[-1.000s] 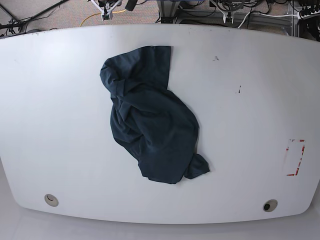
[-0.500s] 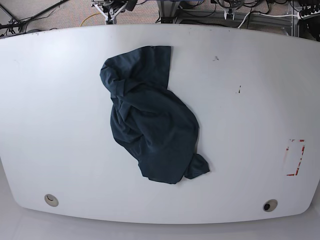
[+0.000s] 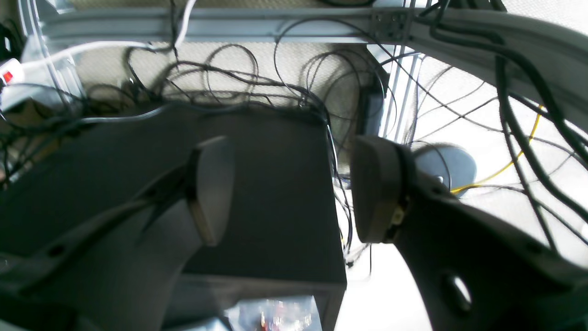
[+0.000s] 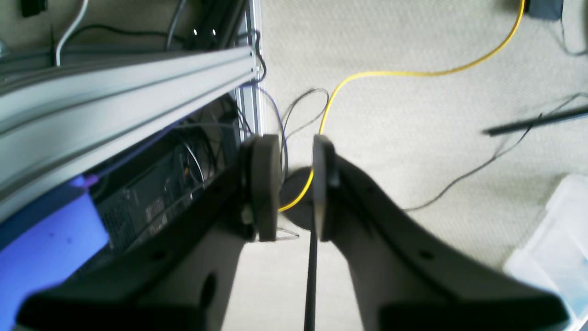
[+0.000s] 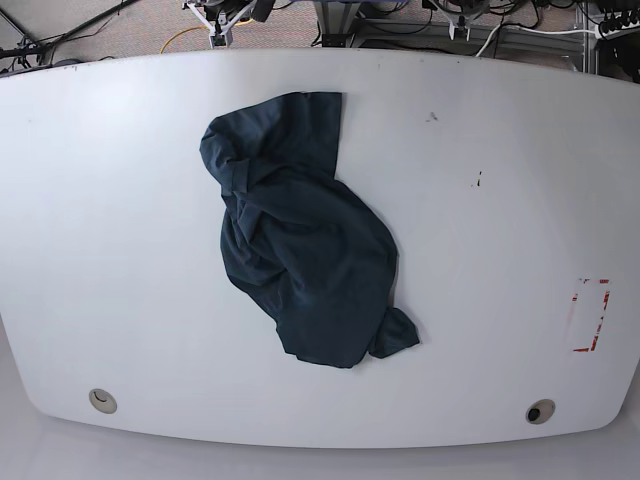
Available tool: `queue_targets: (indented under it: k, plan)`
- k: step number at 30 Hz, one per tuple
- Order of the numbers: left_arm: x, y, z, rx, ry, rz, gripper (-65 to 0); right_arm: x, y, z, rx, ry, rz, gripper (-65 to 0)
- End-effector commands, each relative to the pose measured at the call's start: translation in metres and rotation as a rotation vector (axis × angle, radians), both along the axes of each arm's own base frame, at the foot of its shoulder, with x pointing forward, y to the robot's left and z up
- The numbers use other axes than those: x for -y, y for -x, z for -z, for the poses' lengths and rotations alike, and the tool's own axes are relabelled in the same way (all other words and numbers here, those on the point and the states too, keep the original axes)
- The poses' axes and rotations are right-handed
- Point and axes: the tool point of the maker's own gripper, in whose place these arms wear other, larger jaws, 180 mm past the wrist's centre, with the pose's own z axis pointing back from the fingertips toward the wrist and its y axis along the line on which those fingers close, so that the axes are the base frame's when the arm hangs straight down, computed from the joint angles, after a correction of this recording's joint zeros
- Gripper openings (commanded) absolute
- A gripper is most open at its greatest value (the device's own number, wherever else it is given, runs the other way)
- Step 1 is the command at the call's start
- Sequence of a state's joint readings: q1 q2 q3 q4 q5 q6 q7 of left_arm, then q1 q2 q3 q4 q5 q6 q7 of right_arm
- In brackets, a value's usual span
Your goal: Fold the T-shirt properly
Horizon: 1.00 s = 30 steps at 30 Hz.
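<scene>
The T-shirt [image 5: 300, 240], dark navy, lies crumpled in a diagonal heap on the white table [image 5: 500, 200], running from the upper middle down toward the front edge. Neither gripper is near it; both wrist views look off the table at floor and cables. In the left wrist view my left gripper [image 3: 294, 188] stands part open with nothing between its fingers [image 3: 213, 188]. In the right wrist view my right gripper [image 4: 294, 184] holds its pads [image 4: 265, 184] a narrow gap apart, empty, with a yellow cable [image 4: 413, 73] on the carpet behind.
A red-marked rectangle [image 5: 590, 315] sits near the table's right edge. Two round holes [image 5: 101, 400] [image 5: 540, 411] mark the front corners. Aluminium frame rails [image 4: 115, 96], a dark box [image 3: 275, 193] and tangled cables lie behind the table.
The T-shirt has not moved. A bit of arm hardware at the top left edge of the base view has shifted slightly.
</scene>
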<state>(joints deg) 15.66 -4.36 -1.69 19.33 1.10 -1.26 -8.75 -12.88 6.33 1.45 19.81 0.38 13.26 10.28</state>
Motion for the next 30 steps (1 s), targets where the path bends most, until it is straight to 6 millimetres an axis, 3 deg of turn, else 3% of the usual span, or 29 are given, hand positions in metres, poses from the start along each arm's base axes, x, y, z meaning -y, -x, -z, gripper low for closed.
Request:
queue_targets:
  k: [1, 5, 9, 13, 16, 23, 30]
  plan:
    - [-0.004, 0.006, -0.005, 0.016, -0.011, 0.01, -28.1, -0.01, 0.007, -0.005, 0.028, -0.018, 0.005, -52.8]
    - [-0.005, 0.01, -0.009, 0.027, -0.013, 0.015, -28.2, -0.014, 0.017, -0.012, 0.04, -0.024, -0.004, -52.8]
    - [-0.023, 0.008, -0.017, 0.055, -0.042, 0.024, -28.3, -0.025, 0.031, -0.023, 0.061, -0.041, -0.004, -52.8]
    - [-0.023, 0.013, -0.026, 0.081, -0.043, 0.039, -28.3, -0.03, 0.04, -0.037, 0.091, -0.047, -0.007, -52.8]
    - [-0.037, 0.016, -0.04, 0.112, -0.066, 0.069, -28.3, -0.031, 0.053, -0.046, 0.094, -0.049, -0.01, -52.8]
    - [-0.043, 0.021, -0.076, 0.187, -0.076, 0.135, -28.3, -0.032, 0.066, -0.074, 0.14, -0.046, -0.016, -52.8]
    - [-0.039, 0.026, -0.115, 0.247, -0.069, 0.196, -28.3, -0.01, 0.067, -0.118, 0.218, -0.035, 0.125, -52.8]
